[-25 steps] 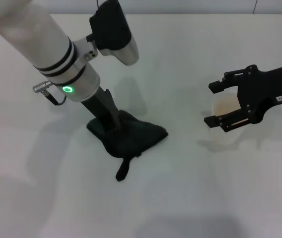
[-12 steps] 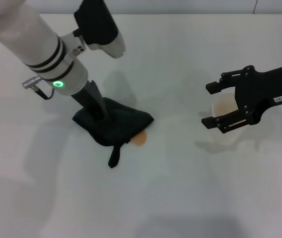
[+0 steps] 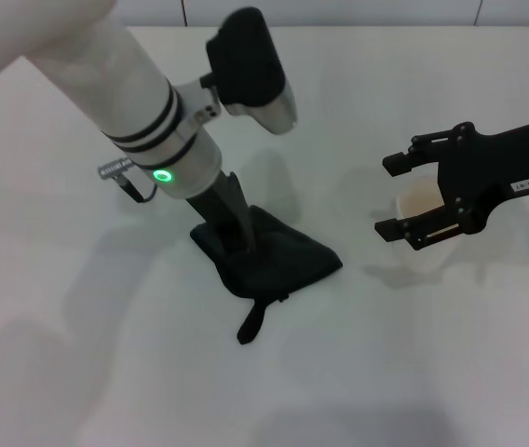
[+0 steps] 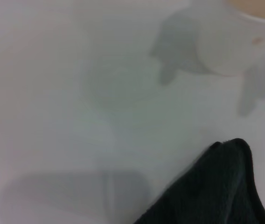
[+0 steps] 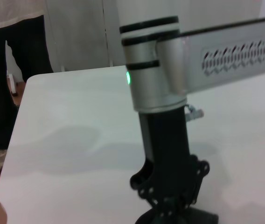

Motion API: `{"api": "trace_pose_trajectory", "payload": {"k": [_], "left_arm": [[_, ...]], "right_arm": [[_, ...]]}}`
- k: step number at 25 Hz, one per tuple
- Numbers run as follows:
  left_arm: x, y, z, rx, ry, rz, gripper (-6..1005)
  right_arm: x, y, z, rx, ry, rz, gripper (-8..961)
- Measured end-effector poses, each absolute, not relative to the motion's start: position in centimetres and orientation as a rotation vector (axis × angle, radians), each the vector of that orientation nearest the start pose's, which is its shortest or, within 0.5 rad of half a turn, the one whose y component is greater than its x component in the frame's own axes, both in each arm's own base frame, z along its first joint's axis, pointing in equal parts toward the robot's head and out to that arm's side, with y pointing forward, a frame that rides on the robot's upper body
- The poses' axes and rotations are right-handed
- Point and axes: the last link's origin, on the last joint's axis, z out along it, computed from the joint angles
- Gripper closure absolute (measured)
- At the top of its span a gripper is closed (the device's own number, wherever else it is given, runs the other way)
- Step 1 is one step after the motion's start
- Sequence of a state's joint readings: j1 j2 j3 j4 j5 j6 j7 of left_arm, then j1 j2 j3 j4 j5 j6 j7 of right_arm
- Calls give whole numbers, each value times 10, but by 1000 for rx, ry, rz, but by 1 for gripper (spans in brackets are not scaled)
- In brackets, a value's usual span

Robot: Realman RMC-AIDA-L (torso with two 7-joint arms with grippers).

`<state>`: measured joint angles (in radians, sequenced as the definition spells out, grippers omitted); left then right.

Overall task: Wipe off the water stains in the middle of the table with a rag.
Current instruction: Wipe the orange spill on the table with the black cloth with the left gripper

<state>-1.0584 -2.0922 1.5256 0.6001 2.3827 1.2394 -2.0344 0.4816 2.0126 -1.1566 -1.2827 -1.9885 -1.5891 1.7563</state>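
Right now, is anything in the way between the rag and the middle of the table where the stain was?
Nothing visible. The left gripper presses the rag flat on the table mid-table, and no stain shows around it. The paper cup sits off to the right below the open right gripper, apart from the rag.

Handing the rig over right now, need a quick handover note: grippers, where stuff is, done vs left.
Left gripper: pressed down into the rag mid-table, mid-wipe.
Right gripper: open, fingers above the paper cup on the right, not clamped.
Water stains: none visible on the table now; an orange blot showed beside the rag half a second ago, and the rag now covers that spot.
Left: lift the rag, check the spot is dry, wipe again if not.
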Motion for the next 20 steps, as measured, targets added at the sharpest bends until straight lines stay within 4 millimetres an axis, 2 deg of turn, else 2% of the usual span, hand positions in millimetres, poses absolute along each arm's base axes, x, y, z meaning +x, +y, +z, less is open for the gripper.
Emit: {"api": "trace_pose_trajectory", "payload": {"k": [6,14,20], "left_arm": [[-141,389,-100,-2992,-225,660,921],[-155,411,-75,-2878,-308,663,921],[-151,412,-74,-2887,-327,620,922]], "right_arm": [[176,341,39,-2932,192,238,115],[177,341,40,-2929,198,237,115],[177,341,40,-2930,197,237,115]]}}
